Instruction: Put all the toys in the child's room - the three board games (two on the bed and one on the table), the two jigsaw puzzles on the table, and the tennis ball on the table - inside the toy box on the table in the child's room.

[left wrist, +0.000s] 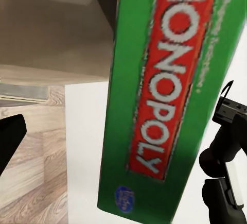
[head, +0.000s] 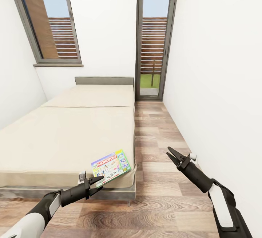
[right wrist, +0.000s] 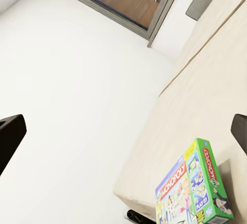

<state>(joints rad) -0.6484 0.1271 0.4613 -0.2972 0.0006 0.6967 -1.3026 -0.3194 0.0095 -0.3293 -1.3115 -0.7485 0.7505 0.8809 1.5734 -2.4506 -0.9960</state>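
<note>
A board game [head: 111, 167], a flat box with "Monopoly" in white on red, lies tilted on the near right corner of the cream bed [head: 69, 132], overhanging its edge. My left gripper [head: 97, 183] is open at the box's near lower corner, one finger above the edge and one below. The left wrist view has the box's green side [left wrist: 170, 95] very close, with one dark finger [left wrist: 9, 139] far out to the side. My right gripper [head: 173, 155] hangs open and empty over the floor to the right of the bed. The same game [right wrist: 193, 193] lies on the mattress [right wrist: 206, 95] in the right wrist view.
A strip of wood-plank floor [head: 160, 147] runs between the bed and the white right wall [head: 222, 85]. At the far end stand a tall glass door [head: 154, 37] and a window [head: 49, 19]. The grey headboard [head: 104, 81] is against the back wall.
</note>
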